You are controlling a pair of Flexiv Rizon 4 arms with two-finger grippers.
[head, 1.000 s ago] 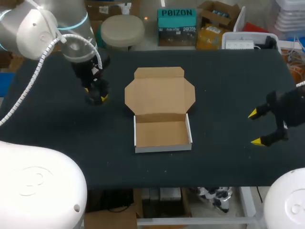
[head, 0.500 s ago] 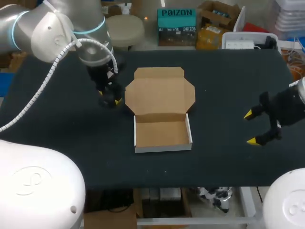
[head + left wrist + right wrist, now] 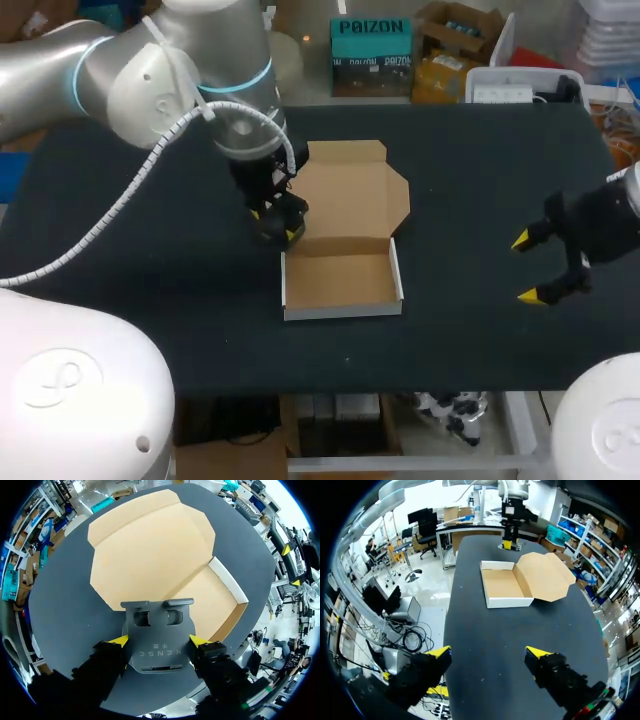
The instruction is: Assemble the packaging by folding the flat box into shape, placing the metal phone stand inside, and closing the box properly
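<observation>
**Metal phone stand [image 3: 159, 640] being held beside open box [image 3: 340, 282]**

The stand is being gripped on both sides by the left jaws at the box's left rear corner, apparently for placing inside. The right jaws are being held wide and empty, well clear across the bench [image 3: 480, 180].

Head camera: high behind the robot, looking down on the whole tabletop [image 3: 480, 180]. Left wrist camera: close above the box [image 3: 150, 565], facing down. Right wrist camera: far off, looking across the tabletop at it. All share the box.
</observation>
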